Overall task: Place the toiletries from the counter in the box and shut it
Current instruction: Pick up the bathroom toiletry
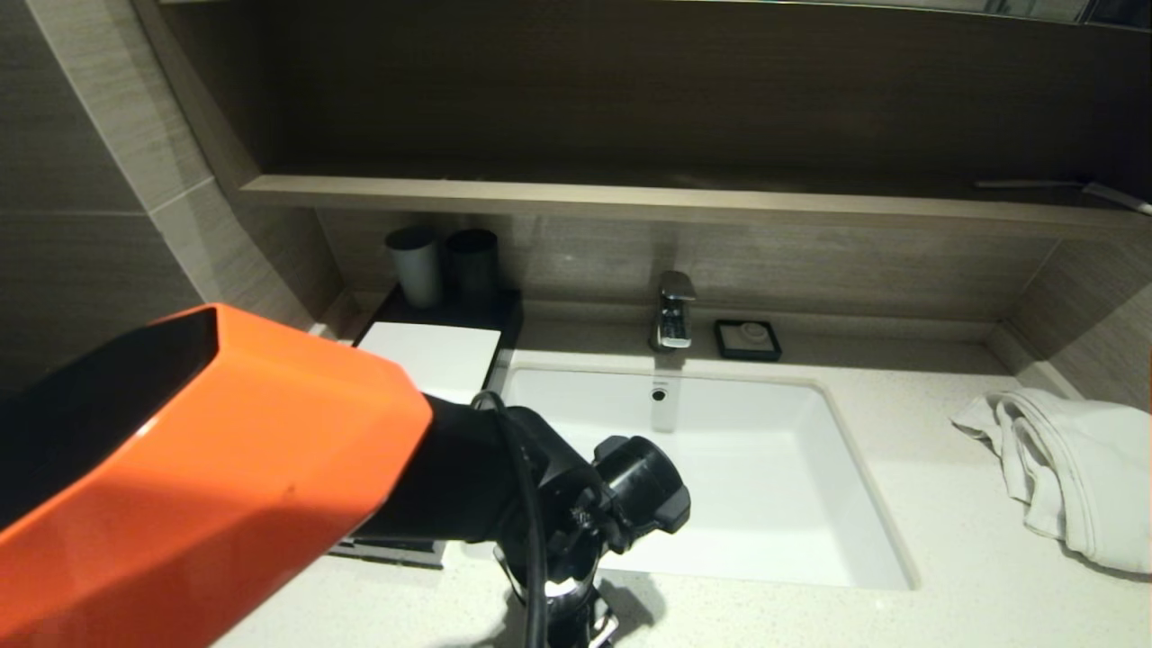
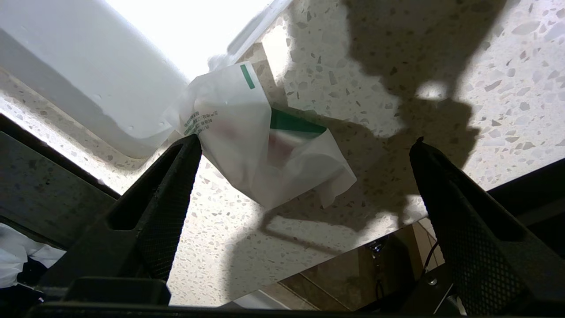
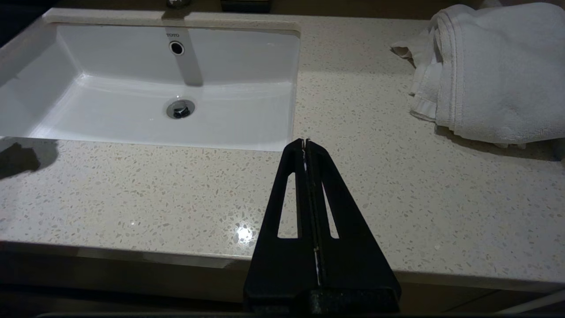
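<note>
Speckled stone counter (image 3: 397,185) around white sink (image 1: 765,486), lower half of head view; box (image 1: 438,353) left-centre, half hidden behind left arm; step in hand: pickup; left gripper (image 2: 304,150) fingers spread wide, straddling crumpled pouch (image 2: 260,141) on counter at sink edge, centre of left wrist view; next: descend, pinch, carry to box; right gripper (image 3: 306,143) parked near front of counter, fingers closed, empty; "TOTO" on sink; pouch print unreadable.

The orange left arm (image 1: 207,468) hides most of the box (image 1: 441,355) in the head view, leaving 1 white corner showing. The left tool's tips fall below that view's edge. Print on the crumpled packet (image 2: 265,145) is too small to read.
</note>
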Available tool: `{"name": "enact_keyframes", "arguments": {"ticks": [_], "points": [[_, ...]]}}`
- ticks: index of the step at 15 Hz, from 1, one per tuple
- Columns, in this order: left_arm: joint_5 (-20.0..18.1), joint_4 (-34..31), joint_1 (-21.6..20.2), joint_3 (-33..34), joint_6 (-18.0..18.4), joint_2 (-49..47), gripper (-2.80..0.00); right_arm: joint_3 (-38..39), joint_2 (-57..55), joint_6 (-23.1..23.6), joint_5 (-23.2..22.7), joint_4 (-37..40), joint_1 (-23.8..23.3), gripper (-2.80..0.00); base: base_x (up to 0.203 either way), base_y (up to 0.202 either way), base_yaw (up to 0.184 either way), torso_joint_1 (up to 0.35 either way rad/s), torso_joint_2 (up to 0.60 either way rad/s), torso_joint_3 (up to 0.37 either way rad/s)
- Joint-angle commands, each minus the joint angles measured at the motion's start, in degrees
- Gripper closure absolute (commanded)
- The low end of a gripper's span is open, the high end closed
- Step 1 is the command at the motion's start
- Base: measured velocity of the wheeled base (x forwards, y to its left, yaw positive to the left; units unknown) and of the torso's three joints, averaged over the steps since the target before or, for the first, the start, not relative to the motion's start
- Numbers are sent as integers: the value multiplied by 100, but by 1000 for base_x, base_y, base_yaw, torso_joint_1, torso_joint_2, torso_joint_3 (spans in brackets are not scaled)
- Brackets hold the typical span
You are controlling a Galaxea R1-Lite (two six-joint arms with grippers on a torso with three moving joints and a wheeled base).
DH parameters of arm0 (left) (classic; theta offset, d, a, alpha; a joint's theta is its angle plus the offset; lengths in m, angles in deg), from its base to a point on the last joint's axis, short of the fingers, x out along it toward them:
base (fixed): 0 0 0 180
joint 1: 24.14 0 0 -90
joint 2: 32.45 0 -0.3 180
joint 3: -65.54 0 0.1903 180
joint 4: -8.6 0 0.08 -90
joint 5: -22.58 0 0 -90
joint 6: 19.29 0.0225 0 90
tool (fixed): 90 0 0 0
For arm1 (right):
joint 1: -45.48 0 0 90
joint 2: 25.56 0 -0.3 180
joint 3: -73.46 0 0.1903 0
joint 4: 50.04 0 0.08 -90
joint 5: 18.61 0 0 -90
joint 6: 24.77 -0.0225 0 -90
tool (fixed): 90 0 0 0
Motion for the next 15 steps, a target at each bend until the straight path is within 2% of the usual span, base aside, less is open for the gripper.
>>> {"name": "enact_keyframes", "arguments": {"ticks": [1,15], "points": [[11,-13,-1,-3,2,-12,0,0,0,1,-1,-1,0,0,0,0,0,0,0,0],[14,11,-1,-3,2,-6,0,0,0,1,-1,-1,0,0,0,0,0,0,0,0]]}}
